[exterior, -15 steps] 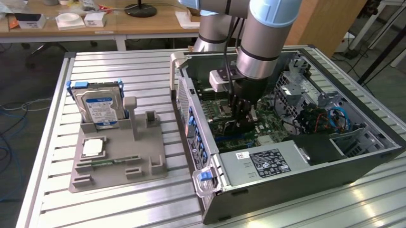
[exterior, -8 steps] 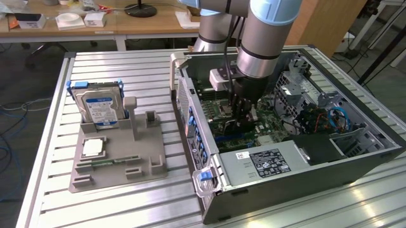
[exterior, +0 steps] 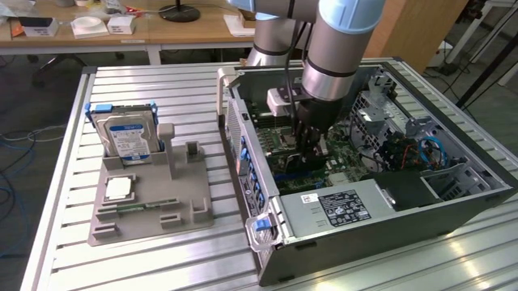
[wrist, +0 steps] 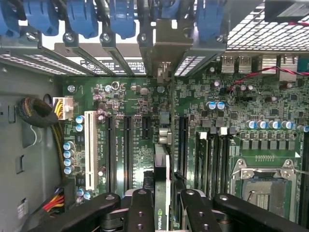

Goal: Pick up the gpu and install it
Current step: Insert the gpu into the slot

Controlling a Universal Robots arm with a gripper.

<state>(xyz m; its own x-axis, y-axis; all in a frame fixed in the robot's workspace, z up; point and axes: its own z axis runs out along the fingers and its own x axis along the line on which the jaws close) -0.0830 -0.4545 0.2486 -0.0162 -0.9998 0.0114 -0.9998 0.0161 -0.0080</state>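
While the arm (exterior: 336, 48) reaches steeply down into the open computer case (exterior: 453, 200), the gpu (wrist: 163, 188) stands on edge over the green motherboard (wrist: 231, 116), its thin card seen end-on in the wrist view. Its long axis runs parallel to the dark expansion slots (wrist: 128, 150), with the silver bracket (wrist: 164, 63) at the far end meeting the rear slot openings under the blue clips (wrist: 120, 17). The hand (wrist: 163, 203) is closed on the gpu, its black fingers (wrist: 140, 208) pressing the card from both sides near the end away from the bracket. In the exterior view the hand (exterior: 307, 159) hangs vertically, low inside the case, just above the board. The gpu extends forward from between the fingers toward the case's rear wall. On the bench (exterior: 162, 267), at the exterior view's left, a grey holder (exterior: 150, 212) carries a blue-labelled hard drive (exterior: 125, 134).
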